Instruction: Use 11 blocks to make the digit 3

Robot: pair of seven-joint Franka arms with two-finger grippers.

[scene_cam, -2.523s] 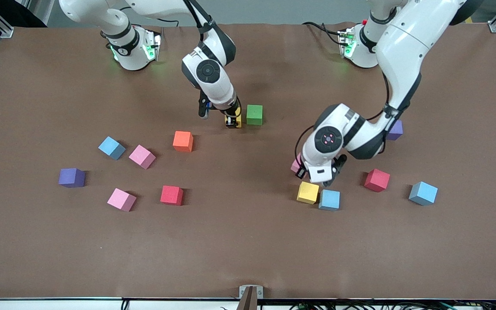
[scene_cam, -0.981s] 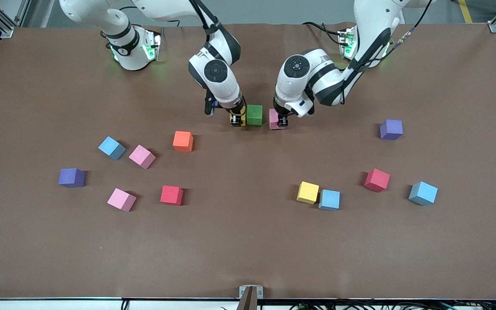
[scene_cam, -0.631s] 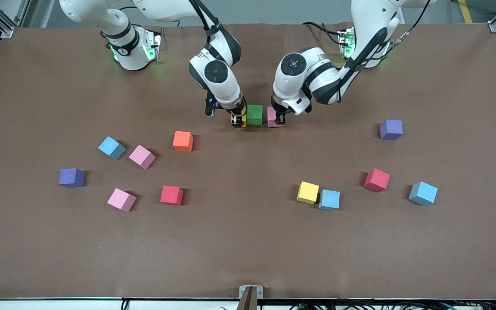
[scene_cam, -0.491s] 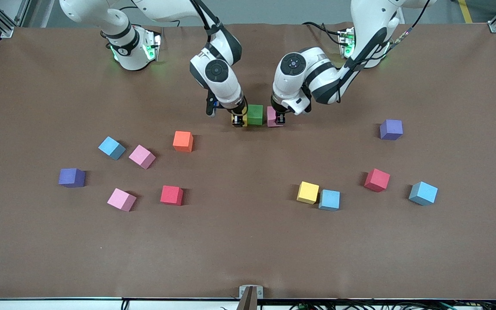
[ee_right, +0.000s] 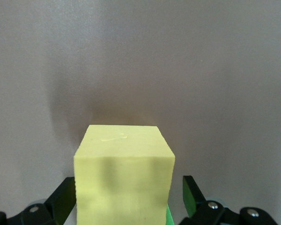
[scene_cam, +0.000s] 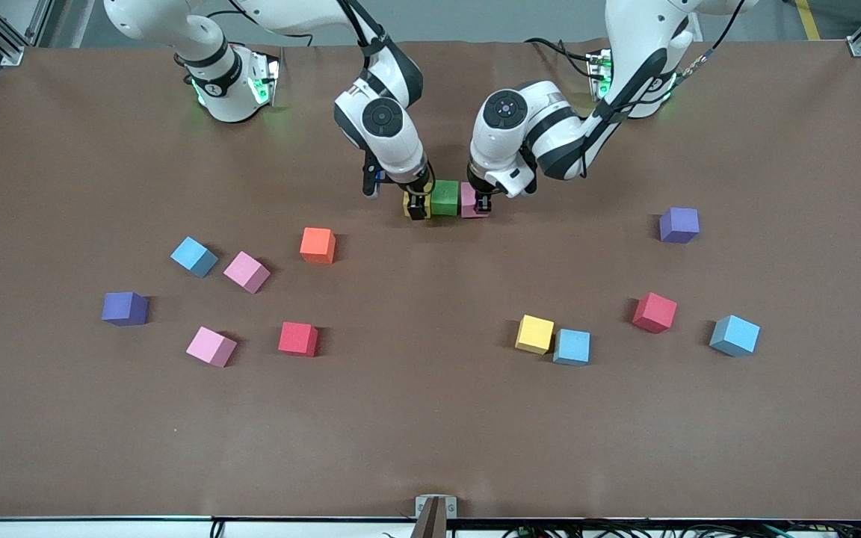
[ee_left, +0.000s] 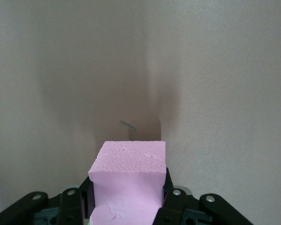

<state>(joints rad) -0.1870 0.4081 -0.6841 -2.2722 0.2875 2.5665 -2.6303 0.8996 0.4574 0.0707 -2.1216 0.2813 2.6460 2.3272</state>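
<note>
A row of three blocks lies mid-table: a yellow block (scene_cam: pixel 409 204), a green block (scene_cam: pixel 444 199) and a pink block (scene_cam: pixel 468 202), side by side and touching. My right gripper (scene_cam: pixel 417 211) stands open round the yellow block (ee_right: pixel 124 173), with a gap at one finger (ee_right: pixel 65 199). My left gripper (scene_cam: pixel 482 203) is shut on the pink block (ee_left: pixel 129 183), which sits low on the table against the green one. Nearer the front camera lie loose blocks: orange (scene_cam: pixel 318 245), light blue (scene_cam: pixel 193 256), pink (scene_cam: pixel 246 271), red (scene_cam: pixel 297 338).
More loose blocks lie toward the left arm's end: yellow (scene_cam: pixel 534 333), light blue (scene_cam: pixel 572 347), red (scene_cam: pixel 654 312), light blue (scene_cam: pixel 734 335). Another pink block (scene_cam: pixel 211 346) lies near the red one. Two purple cubes (scene_cam: pixel 125 308) (scene_cam: pixel 679 225) sit apart from the rest.
My left arm carried the pink block from near the yellow and light blue pair up to the green block and set it against it. My right gripper opened off the yellow block.
</note>
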